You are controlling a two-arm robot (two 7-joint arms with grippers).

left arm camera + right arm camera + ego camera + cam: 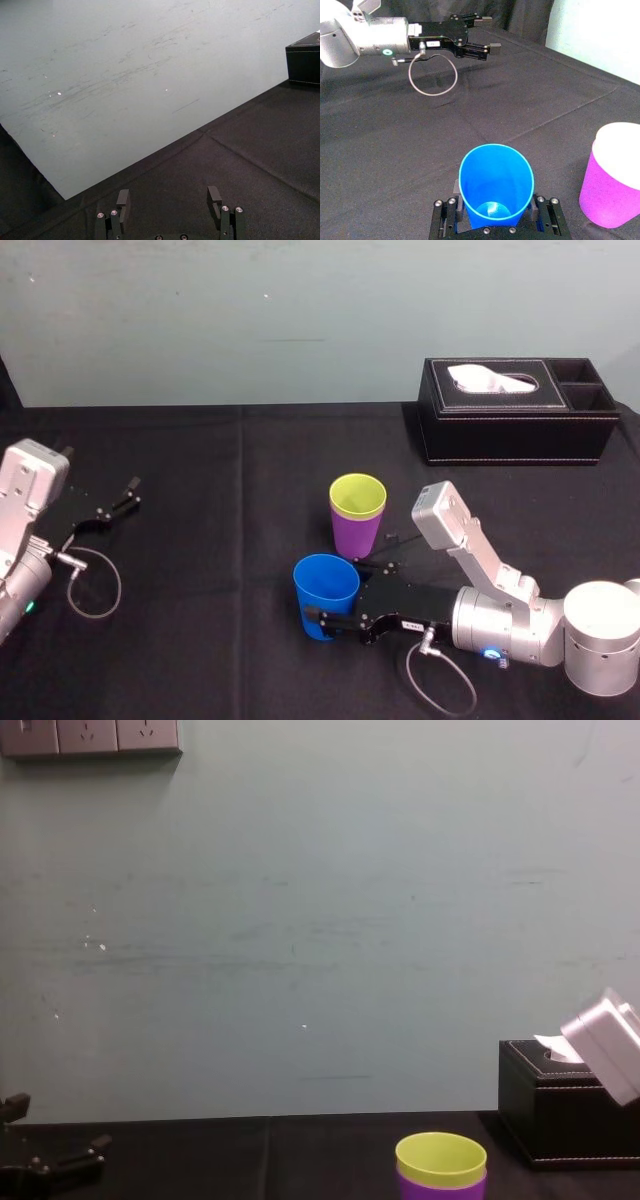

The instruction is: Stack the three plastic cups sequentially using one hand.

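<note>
Fingers (445,216) of the right gripper (340,592) are pressing both sides of the blue cup (325,595), gripping it, I'd say, for lifting. Out from the tissue box (515,410), the purple cup (356,530) is holding the yellow-green cup (358,495), with the blue one just beyond. The left gripper (112,508) is idling open, far from the box.

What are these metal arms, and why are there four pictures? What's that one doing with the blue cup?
It is a robot with two arms. One picture looks down from its head, one looks forward from its chest, and one comes from each wrist. On the black table stand a black tissue box and a purple cup with a yellow-green cup inside it. The right tool, the arm's pinching end, is closed around the blue cup, one finger on each side. The left tool is open at the table's left side, holding nothing.
</note>
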